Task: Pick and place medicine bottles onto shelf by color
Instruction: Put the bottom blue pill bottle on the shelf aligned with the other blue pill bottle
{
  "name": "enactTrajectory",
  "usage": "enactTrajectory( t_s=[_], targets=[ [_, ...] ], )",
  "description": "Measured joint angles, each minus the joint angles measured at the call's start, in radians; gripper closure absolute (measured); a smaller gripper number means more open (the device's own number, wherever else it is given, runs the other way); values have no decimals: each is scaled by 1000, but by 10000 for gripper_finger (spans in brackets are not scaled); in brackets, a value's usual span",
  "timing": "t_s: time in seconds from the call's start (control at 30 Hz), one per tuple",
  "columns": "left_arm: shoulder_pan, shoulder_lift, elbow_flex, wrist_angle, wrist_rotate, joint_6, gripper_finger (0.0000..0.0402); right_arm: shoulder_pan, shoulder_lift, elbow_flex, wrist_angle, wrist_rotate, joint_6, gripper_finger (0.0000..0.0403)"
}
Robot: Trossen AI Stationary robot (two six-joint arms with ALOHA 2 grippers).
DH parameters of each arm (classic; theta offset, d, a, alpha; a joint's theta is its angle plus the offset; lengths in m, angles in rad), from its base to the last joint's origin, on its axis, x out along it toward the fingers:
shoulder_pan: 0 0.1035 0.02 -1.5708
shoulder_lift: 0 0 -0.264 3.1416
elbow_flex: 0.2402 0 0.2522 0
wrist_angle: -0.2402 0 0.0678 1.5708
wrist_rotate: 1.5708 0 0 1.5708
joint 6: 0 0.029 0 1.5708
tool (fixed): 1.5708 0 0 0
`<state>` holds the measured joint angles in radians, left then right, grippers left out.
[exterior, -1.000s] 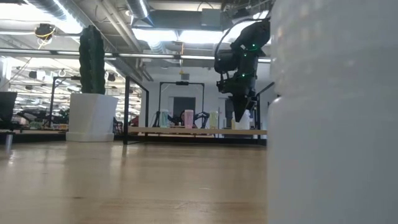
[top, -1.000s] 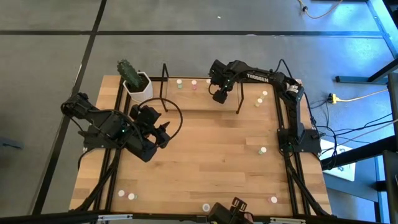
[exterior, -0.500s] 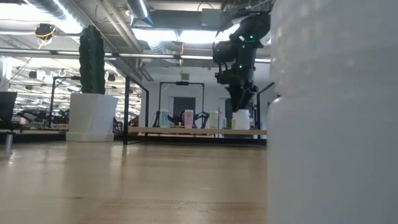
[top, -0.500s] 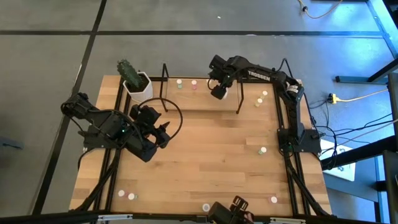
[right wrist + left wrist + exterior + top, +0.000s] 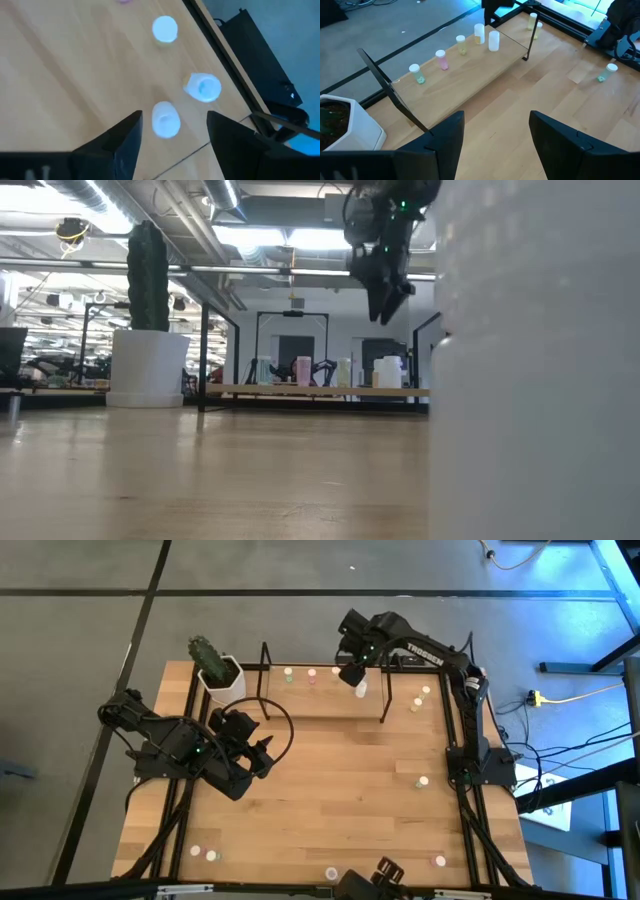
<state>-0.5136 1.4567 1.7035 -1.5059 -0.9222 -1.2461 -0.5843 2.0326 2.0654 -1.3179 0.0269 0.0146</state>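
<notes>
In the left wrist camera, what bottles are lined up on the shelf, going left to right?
Green bottle → pink bottle → yellow bottle. The two whitish bottles beyond them sit side by side: the one with a yellowish patch, then the plain white one.

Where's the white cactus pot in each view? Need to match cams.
High view: white cactus pot at the table's upper-left corner, just left of the shelf.
Low view: left side, with the cactus rising from it.
Left wrist view: just off the shelf's end nearest the green-topped bottle.
Right wrist view: not in it.
Shared landmark: the shelf's black end loop beside the pot.
</notes>
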Motion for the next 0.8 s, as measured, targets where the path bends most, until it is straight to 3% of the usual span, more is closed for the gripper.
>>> enactTrajectory(
  t_s=[0.17, 0.37, 0.8],
  targets=[
    [0, 0, 0, 0, 0, 0, 184, 14, -44, 90, -105, -33, -20, 180],
    [0, 0, 0, 0, 0, 0, 184, 52, -199, 59, -109, -68, -24, 180],
    [0, 0, 0, 0, 0, 0, 184, 366, -539, -253, 59, -76, -37, 180]
  ],
)
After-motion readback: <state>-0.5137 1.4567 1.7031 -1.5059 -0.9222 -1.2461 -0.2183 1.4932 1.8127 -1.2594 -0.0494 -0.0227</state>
